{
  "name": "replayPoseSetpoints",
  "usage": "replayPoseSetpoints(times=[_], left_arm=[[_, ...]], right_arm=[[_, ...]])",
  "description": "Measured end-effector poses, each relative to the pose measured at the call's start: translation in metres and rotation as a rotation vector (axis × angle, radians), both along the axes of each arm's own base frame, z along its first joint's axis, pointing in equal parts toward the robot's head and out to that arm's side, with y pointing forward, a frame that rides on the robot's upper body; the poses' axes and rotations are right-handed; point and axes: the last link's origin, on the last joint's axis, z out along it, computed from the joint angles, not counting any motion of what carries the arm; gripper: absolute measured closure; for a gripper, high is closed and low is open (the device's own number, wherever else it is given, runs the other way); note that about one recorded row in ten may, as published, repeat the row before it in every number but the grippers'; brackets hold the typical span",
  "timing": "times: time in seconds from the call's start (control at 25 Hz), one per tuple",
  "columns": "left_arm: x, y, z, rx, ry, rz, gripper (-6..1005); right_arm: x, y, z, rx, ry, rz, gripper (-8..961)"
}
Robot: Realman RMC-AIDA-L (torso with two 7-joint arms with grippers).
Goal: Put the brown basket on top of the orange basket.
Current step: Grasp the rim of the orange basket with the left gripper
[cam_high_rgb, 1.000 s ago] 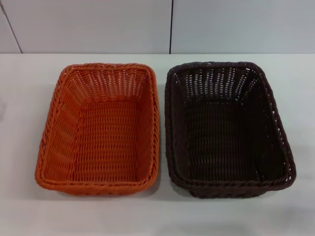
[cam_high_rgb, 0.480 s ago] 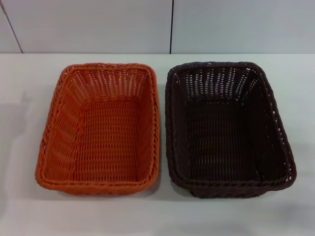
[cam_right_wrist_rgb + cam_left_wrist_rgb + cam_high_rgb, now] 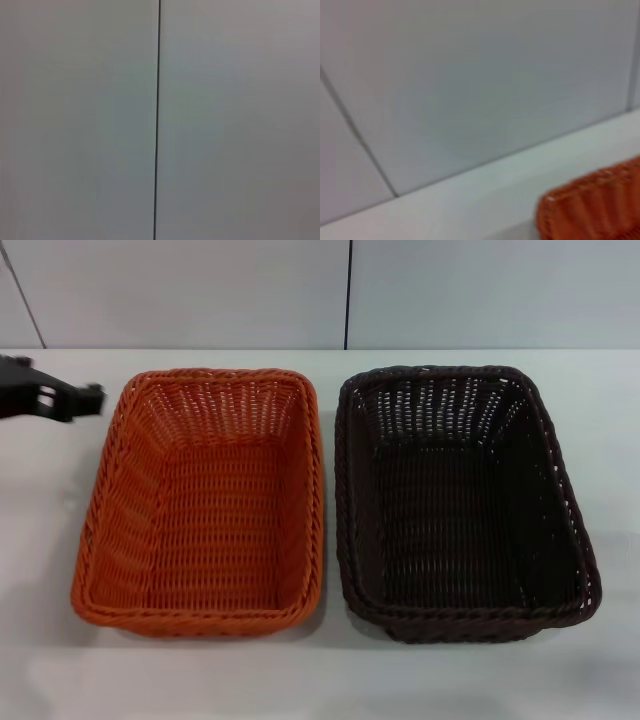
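The brown basket [image 3: 465, 502] is seen resting flat on the white tabletop [image 3: 330, 680], on the robot's right side, just beside the orange basket [image 3: 205, 502]; their long rims run parallel and nearly touch, though actual contact cannot be confirmed. Both are empty and upright. The left gripper [image 3: 50, 400] is seen at the left edge of the head view, above the tabletop, beside the far corner of the orange basket and well apart from the brown one; whether its fingers are spread or pressed together cannot be told. The right gripper is not seen in any view, and its wrist camera shows only wall. A corner of the orange basket is caught in the left wrist view.

The brown basket is judged light and fairly stiff, with some give in the woven walls. The braided rim is the natural hold: a pinch over the rim midway along a side should keep it level. A grasp at a corner would likely let it tip. The weave should offer decent friction, so slipping is a small risk. Nothing has been lifted yet.
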Motion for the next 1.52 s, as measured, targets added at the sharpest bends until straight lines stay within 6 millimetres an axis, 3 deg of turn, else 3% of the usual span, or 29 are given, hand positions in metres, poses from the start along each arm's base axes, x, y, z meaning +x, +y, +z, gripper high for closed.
replayPoseSetpoints(times=[0.16, 0.32, 0.48, 1.12, 1.52], left_arm=[[0.001, -0.001, -0.010, -0.038, 0.002, 0.005, 212], [-0.014, 0.002, -0.036, -0.117, 0.003, 0.073, 213], [-0.026, 0.007, -0.044, -0.140, 0.000, 0.123, 214], [-0.042, 0.018, -0.068, -0.227, 0.019, 0.207, 244], [-0.041, 0.022, -0.066, -0.258, 0.060, 0.191, 290]], right_arm=[[0.002, -0.003, 0.001, 0.005, -0.006, -0.005, 259], [0.003, -0.004, 0.001, 0.003, -0.010, -0.009, 259], [0.004, -0.003, 0.001, 0.002, -0.015, -0.009, 259], [0.005, -0.002, 0.002, -0.002, -0.020, -0.012, 260], [0.006, -0.004, 0.002, 0.000, -0.021, -0.015, 260]])
